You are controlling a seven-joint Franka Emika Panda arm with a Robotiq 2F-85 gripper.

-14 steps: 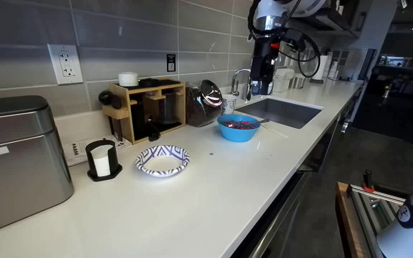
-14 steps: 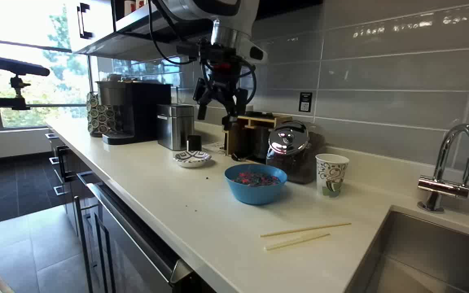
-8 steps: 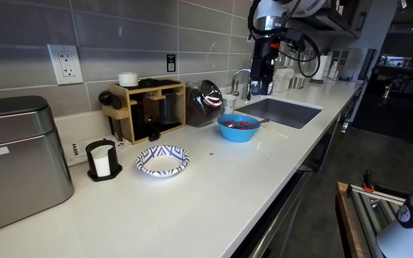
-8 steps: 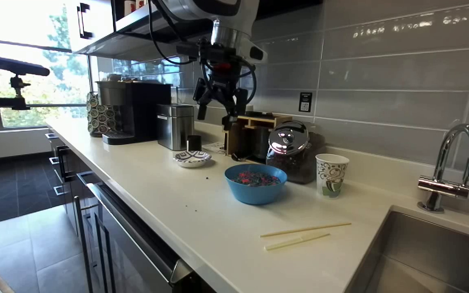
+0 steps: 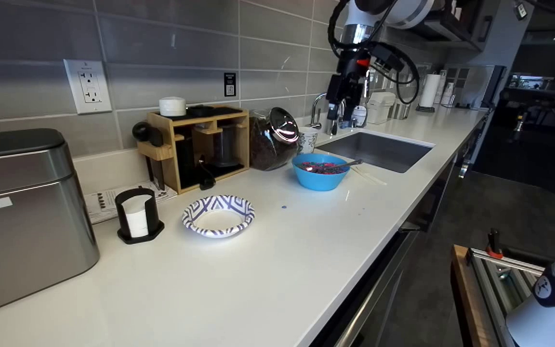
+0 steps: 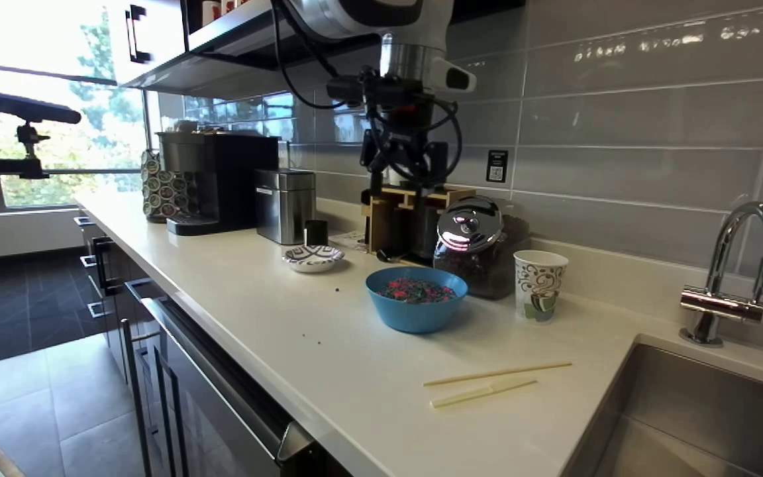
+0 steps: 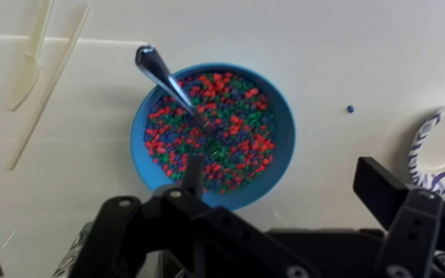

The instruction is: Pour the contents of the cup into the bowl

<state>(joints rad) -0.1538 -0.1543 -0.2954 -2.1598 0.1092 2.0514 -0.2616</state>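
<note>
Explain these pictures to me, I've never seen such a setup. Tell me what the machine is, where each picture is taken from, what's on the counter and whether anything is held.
The machine is a robot arm with two dark fingers at its end. The two wide views are taken from outside the arm, from different places; the close view is taken from its wrist, looking down past the fingers. On the counter are a blue bowl holding red, green and blue bits, with a metal utensil poking out, a patterned cup beside a clear jar, a blue and white dish, and two thin pale utensils, among other things. The fingers hang above the counter, spread apart, and hold nothing.
</note>
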